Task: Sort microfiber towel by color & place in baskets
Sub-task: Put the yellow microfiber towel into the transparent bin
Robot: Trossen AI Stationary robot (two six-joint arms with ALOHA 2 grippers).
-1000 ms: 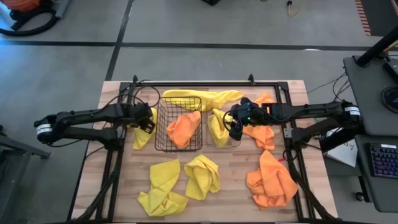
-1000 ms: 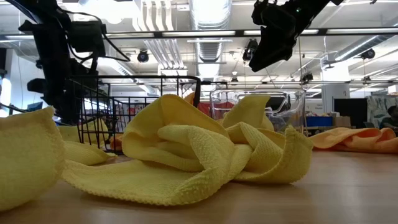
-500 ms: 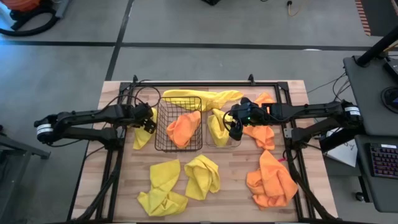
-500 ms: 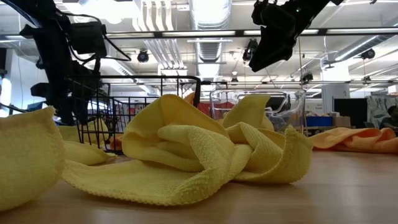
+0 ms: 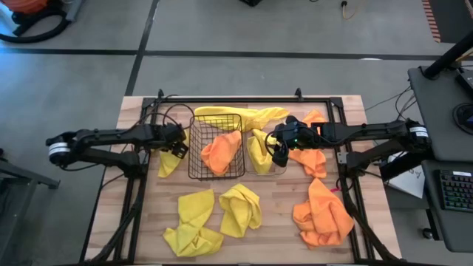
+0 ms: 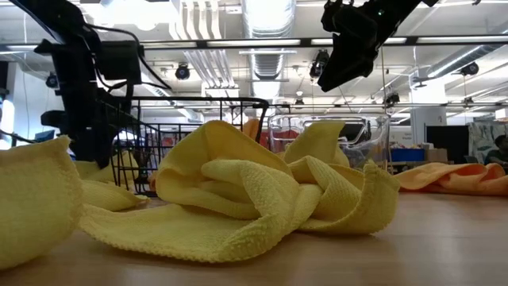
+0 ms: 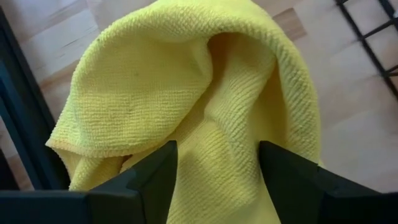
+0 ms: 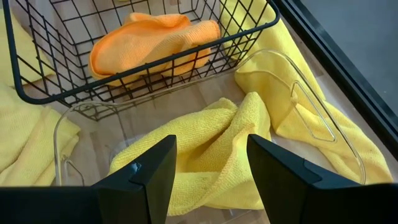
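The left hand (image 5: 176,145), fingers parted, straddles a crumpled yellow microfiber towel (image 7: 205,112) lying on the wooden bench (image 5: 273,222) beside the black wire basket (image 5: 216,174). The right hand (image 5: 278,154) hovers open and empty over the clear plastic basket (image 8: 298,93), which holds a yellow towel (image 8: 205,149).

From where I stand, nothing here can be read: no label, brand, number or sign shows on anything.
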